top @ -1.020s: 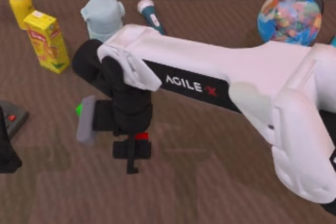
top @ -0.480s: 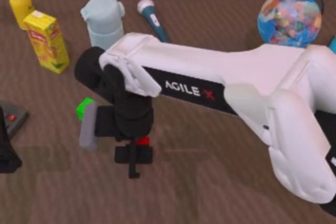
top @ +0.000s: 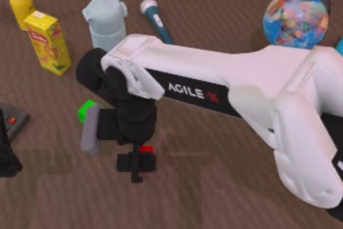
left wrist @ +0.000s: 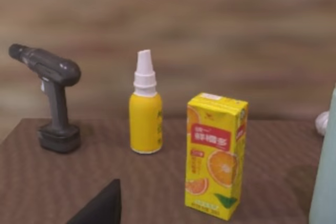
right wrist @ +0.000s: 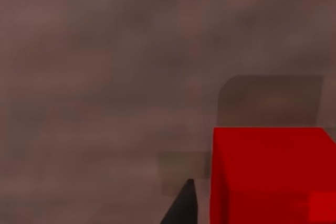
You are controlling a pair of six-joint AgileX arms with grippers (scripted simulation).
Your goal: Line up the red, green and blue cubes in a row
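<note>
The right gripper (top: 140, 160) grasps the red cube (top: 145, 148), a sliver from above but large in the right wrist view. The green cube (top: 85, 110) shows only from above. The left gripper (top: 6, 156) is parked at the table's left; its grip cannot be told.

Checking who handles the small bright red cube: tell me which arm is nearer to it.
Right. The right gripper sits directly over the small bright red cube; the left arm is parked at the table's left edge, far from it.

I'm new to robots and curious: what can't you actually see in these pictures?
- Blue cube: in no view; perhaps under the right arm.
- Red cube: top view shows a sliver beneath the right claw.
- Green cube: partly behind the wrist.
- Left claw: only a dark corner.
</note>
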